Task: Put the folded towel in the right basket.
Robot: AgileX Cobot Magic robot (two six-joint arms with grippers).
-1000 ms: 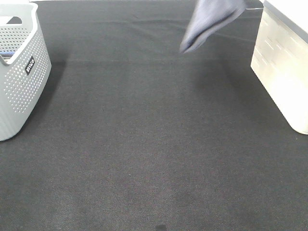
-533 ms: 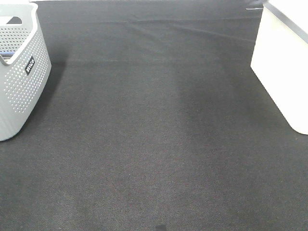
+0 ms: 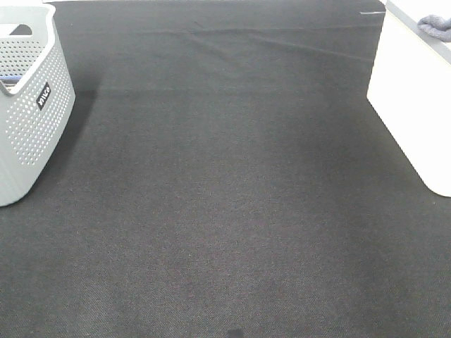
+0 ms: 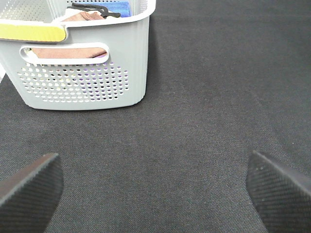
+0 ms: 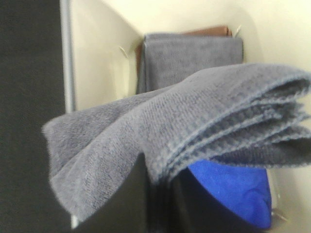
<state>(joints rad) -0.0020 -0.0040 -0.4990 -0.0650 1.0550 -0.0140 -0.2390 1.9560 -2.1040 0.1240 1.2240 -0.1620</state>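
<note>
The folded grey towel (image 5: 184, 131) hangs from my right gripper (image 5: 160, 194), which is shut on its lower edge, right over the open top of the white right basket (image 5: 97, 63). In the exterior high view only a bit of the towel (image 3: 435, 27) shows above the right basket's rim (image 3: 412, 105), at the top right; the right gripper itself is out of that view. My left gripper (image 4: 155, 189) is open and empty, high over the black cloth in front of the grey left basket (image 4: 82, 82).
The right basket holds a folded grey towel (image 5: 192, 58), a brown one (image 5: 209, 31) and a blue one (image 5: 233, 191). The perforated grey left basket (image 3: 35, 120) stands at the far left and holds towels. A black cloth (image 3: 225, 197) covers the table.
A second ago the towel hung at the top of the exterior view, left of the right basket. It left the view, and now a bit of it shows over the right basket.
</note>
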